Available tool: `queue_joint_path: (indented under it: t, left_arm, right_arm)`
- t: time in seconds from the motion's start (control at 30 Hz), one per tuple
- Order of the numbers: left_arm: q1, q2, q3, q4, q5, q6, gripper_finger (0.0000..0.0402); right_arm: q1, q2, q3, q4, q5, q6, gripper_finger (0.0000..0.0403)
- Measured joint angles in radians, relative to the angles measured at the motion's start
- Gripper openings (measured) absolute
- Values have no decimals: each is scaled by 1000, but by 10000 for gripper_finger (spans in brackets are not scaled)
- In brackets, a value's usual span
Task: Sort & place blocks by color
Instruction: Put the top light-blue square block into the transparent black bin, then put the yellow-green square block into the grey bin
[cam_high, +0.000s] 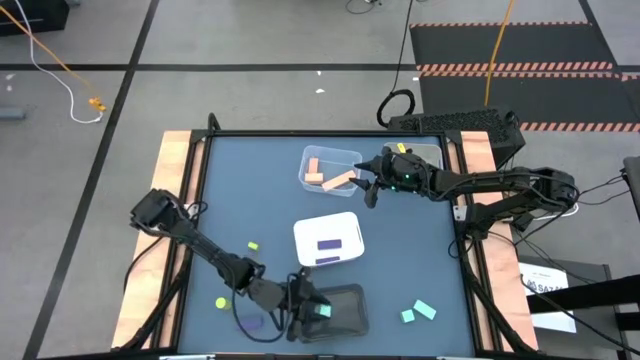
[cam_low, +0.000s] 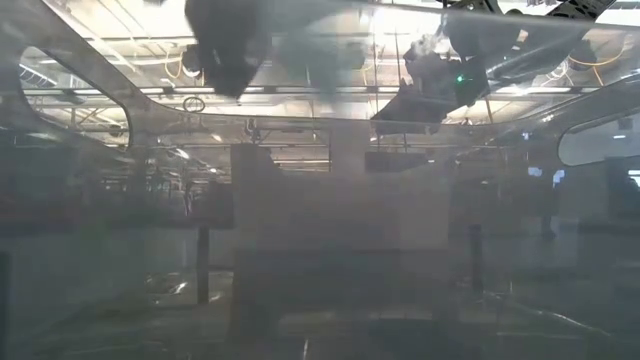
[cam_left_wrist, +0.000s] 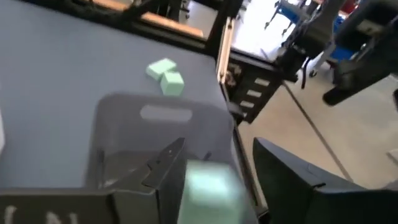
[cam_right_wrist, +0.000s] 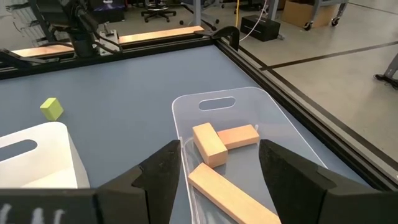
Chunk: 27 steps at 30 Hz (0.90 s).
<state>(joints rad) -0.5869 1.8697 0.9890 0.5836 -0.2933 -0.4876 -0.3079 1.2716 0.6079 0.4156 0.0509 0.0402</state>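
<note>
My left gripper (cam_high: 312, 305) hangs over the black tray (cam_high: 345, 318) at the table's near edge, open, with a blurred light teal block (cam_left_wrist: 210, 186) between its fingers. Two more teal blocks (cam_high: 418, 312) lie on the table to the tray's right. My right gripper (cam_high: 368, 192) stands open over the right end of the clear tray (cam_right_wrist: 217, 102), which holds three salmon-orange blocks (cam_right_wrist: 209, 144). A purple block (cam_high: 328, 244) lies in the white tray (cam_high: 345, 222). Two yellow-green blocks (cam_high: 253, 245) (cam_high: 221, 302) rest on the table. My left gripper has the teal block close beside one finger (cam_left_wrist: 163, 167), while a dark gap shows between the block and the other finger (cam_left_wrist: 292, 183). The block is blurred, above the black tray's inside, and I cannot tell whether a finger touches it.
A grey-beige tray (cam_high: 428, 152) sits at the far right, partly under the right arm. A purple piece (cam_high: 250, 322) lies left of the black tray, under the left arm. Bare table spreads between the white tray and the right edge.
</note>
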Motion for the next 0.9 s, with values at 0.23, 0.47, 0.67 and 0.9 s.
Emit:
queue_joint_path:
  t: [0.23, 0.47, 0.67, 0.9]
  left_arm:
    - [-8, 12, -2, -17, -6, -62, 188]
    - [-35, -60, -2, -46, -75, 74, 185]
    - [-29, -202, -2, -401, -223, -34, 186]
    - [-17, -355, -2, -1017, -297, -460, 187]
  right_arm:
    - [0, 0, 0, 3, 0, 0, 210]
    - [0, 0, 0, 7, 0, 0, 210]
    - [0, 0, 0, 6, 0, 0, 210]
    - [0, 0, 0, 7, 0, 0, 210]
